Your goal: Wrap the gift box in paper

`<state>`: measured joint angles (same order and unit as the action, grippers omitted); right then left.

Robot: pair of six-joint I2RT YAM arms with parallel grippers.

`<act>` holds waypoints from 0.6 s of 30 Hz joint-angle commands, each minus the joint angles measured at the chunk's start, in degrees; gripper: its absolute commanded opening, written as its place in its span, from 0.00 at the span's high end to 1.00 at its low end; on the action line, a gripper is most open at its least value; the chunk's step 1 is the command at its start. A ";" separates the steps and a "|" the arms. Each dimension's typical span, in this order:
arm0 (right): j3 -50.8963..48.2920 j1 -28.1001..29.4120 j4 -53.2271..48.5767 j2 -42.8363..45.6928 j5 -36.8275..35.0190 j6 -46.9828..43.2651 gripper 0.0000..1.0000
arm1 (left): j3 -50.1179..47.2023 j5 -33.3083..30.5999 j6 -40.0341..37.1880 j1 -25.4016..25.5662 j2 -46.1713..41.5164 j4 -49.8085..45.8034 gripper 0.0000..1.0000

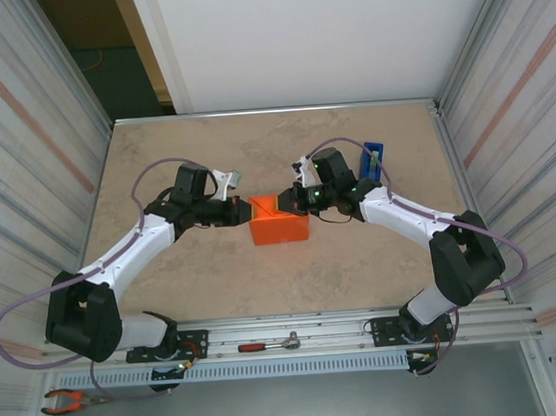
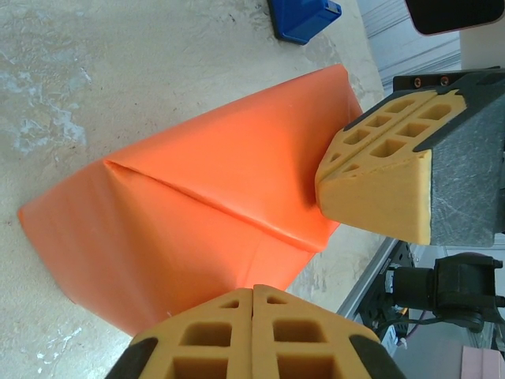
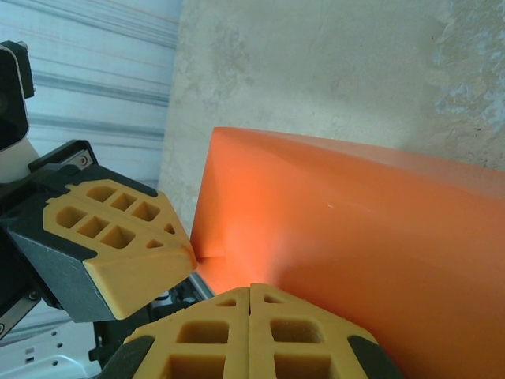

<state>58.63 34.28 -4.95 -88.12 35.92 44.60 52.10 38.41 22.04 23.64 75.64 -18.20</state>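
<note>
The gift box [image 1: 281, 228] sits mid-table as a bright orange block, skinned in the paper [image 2: 197, 213], with no bare side showing. A diagonal crease runs across the paper face in the left wrist view. My left gripper [image 1: 245, 212] is shut, its tips [image 2: 252, 292] touching the block's left end. My right gripper [image 1: 289, 200] is shut too, its closed tips [image 3: 250, 288] against the paper [image 3: 355, 237] at the far top edge. The two grippers almost meet, and each wrist view catches the other's yellow fingers [image 2: 379, 189] [image 3: 126, 253]. Nothing lies between either pair of jaws.
A blue tape dispenser [image 1: 375, 161] stands at the back right, near the right arm's wrist. A red-handled ratchet [image 1: 266, 344] lies on the front rail, and pliers [image 1: 69, 400] lie at the bottom left. Corrugated metal walls close both sides.
</note>
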 commanded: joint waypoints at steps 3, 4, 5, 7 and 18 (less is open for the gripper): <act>-2.37 0.04 -4.81 -0.70 -2.87 0.39 1.00 | 5.96 0.22 -2.42 -0.96 -1.44 -5.19 1.00; -2.47 0.04 -4.74 -0.71 -2.95 0.35 1.00 | 7.32 0.65 -2.53 -0.96 -0.85 -5.35 1.00; -2.47 0.00 -4.72 -0.74 -3.05 0.33 1.00 | 8.46 1.09 -2.61 -0.96 -0.26 -5.44 1.00; -2.60 -0.01 -4.65 -0.73 -3.05 0.32 1.00 | 10.42 2.07 -2.58 -0.92 1.43 -5.23 1.00; -3.40 -0.13 -4.28 -0.89 -3.40 0.29 1.00 | 15.31 -0.13 -4.20 2.57 7.60 -4.29 0.84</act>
<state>58.04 34.26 -3.66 -88.01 35.83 44.60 64.79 39.11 19.99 24.86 83.31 -22.00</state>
